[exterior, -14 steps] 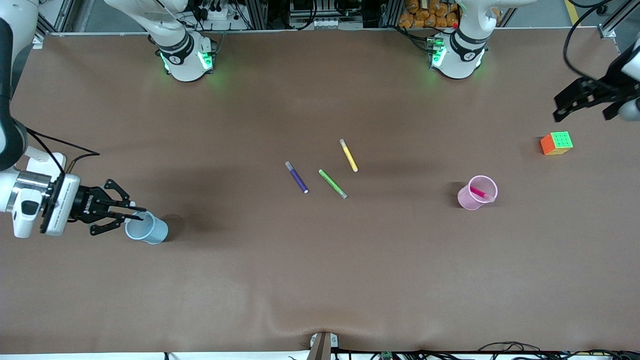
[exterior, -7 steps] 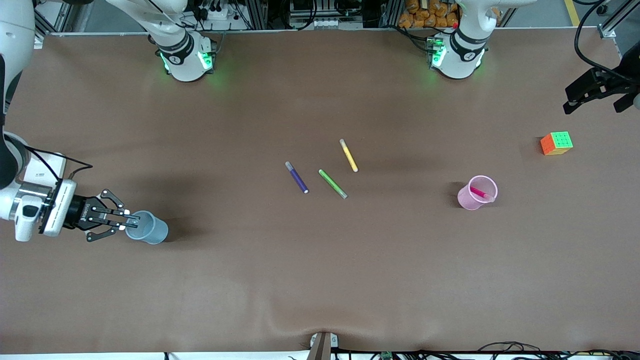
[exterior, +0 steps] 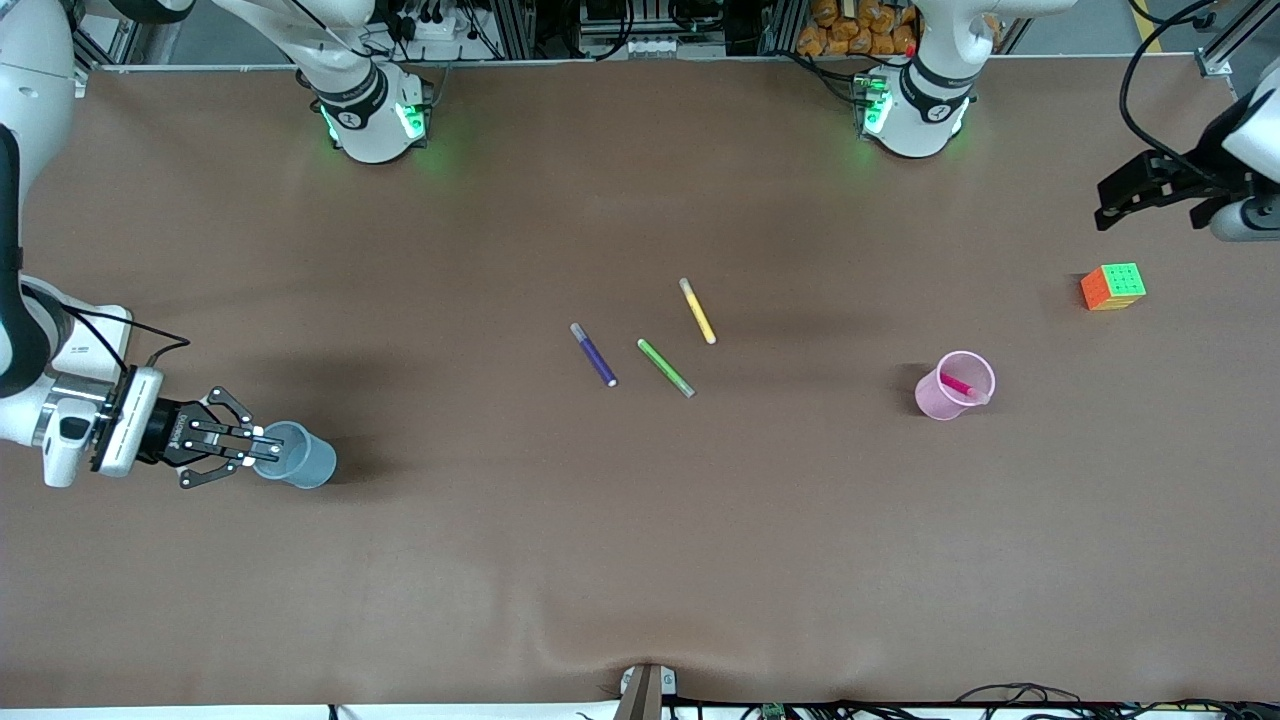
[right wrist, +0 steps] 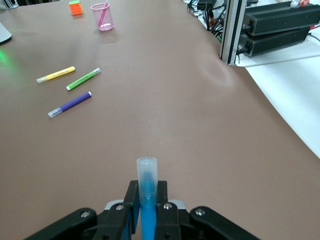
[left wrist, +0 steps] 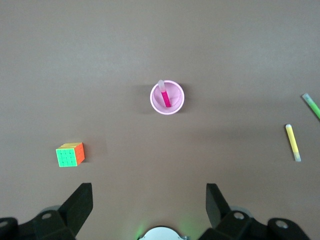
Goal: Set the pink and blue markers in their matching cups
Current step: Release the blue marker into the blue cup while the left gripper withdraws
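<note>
Your right gripper [exterior: 262, 449] sits at the right arm's end of the table, its fingers clamped on the blue marker [right wrist: 146, 192], which the right wrist view shows standing between them with its pale cap free. The fingertips reach the rim of the blue cup [exterior: 297, 455]; from the front view you cannot quite tell whether the marker's tip is already inside the cup or just at its edge.

Your left gripper [left wrist: 150, 202] hangs high over the left arm's end of the table, jaws spread wide with nothing between them.

The pink marker [exterior: 960, 384] stands tilted inside the pink cup [exterior: 950, 392]. At about two o'clock from that cup lies a puzzle cube [exterior: 1113, 286].

Near the table's middle, three more pens lie flat and apart: purple [exterior: 594, 354], green [exterior: 666, 367] and yellow [exterior: 697, 310], the yellow at roughly one o'clock from the green.
</note>
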